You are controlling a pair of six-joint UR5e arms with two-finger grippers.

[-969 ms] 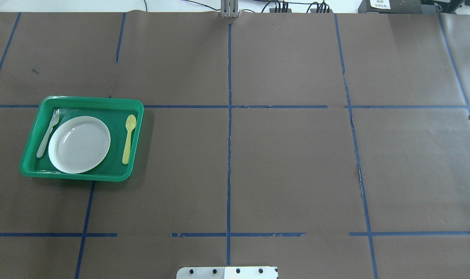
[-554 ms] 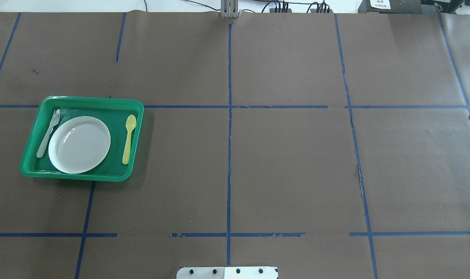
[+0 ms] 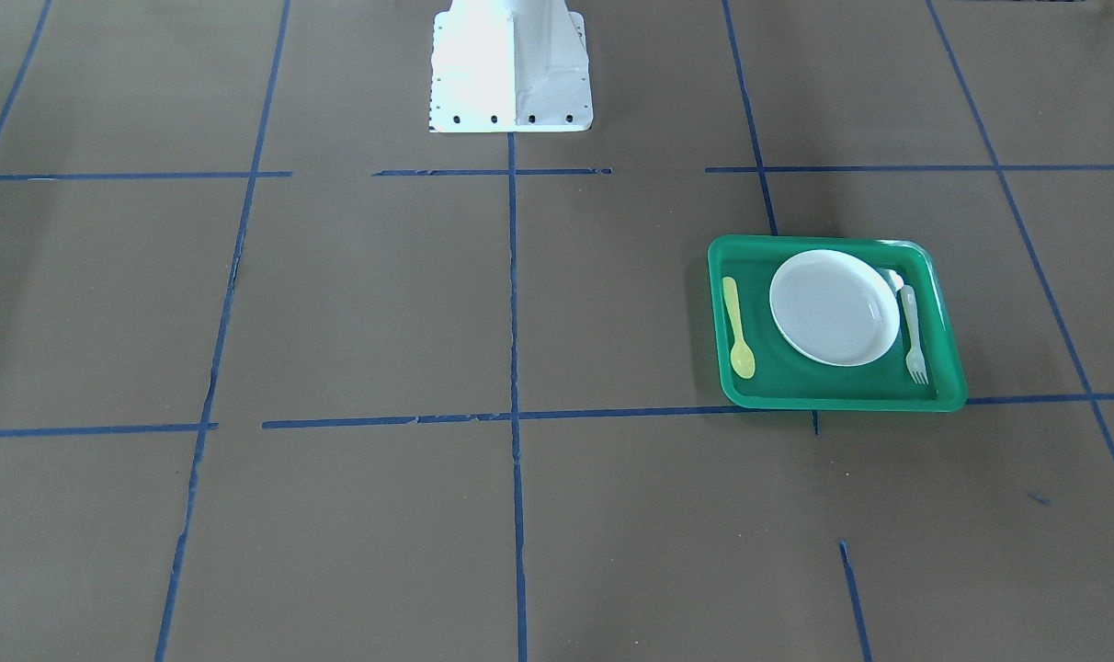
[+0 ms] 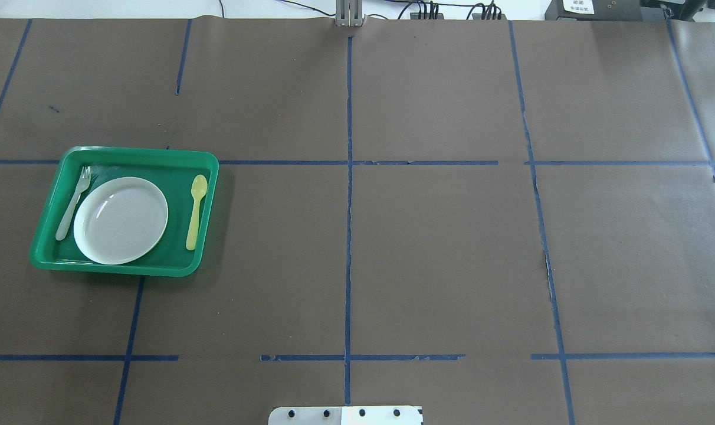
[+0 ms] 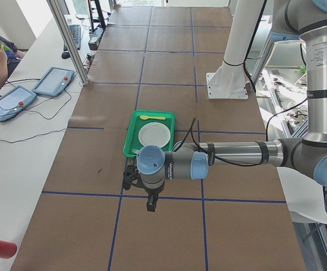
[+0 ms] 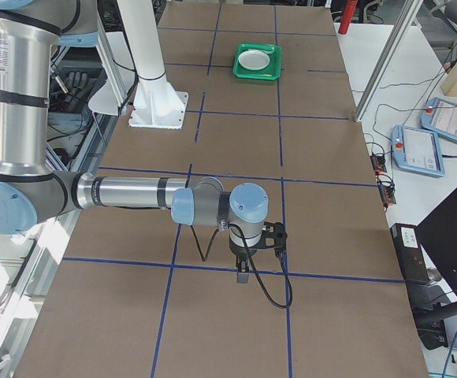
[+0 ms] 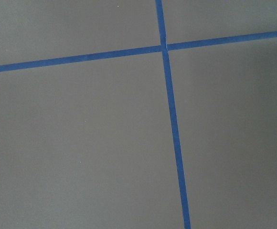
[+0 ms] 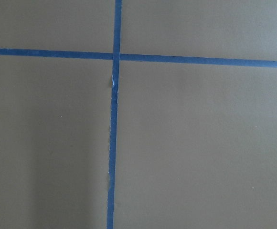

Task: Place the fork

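The pale whitish fork (image 4: 73, 202) lies in the green tray (image 4: 127, 152), along the left side of the white plate (image 4: 120, 219). In the front-facing view the fork (image 3: 912, 333) lies right of the plate (image 3: 833, 308). My left gripper (image 5: 151, 204) shows only in the exterior left view, above the table on the near side of the tray (image 5: 131, 135); I cannot tell whether it is open or shut. My right gripper (image 6: 243, 276) shows only in the exterior right view, far from the tray (image 6: 258, 75); I cannot tell its state.
A yellow spoon (image 4: 196, 211) lies in the tray on the plate's other side. Brown paper with blue tape lines (image 4: 348, 236) covers the table. The white robot base (image 3: 511, 69) stands at the table's edge. Operators' tablets (image 5: 53, 81) lie on a side table.
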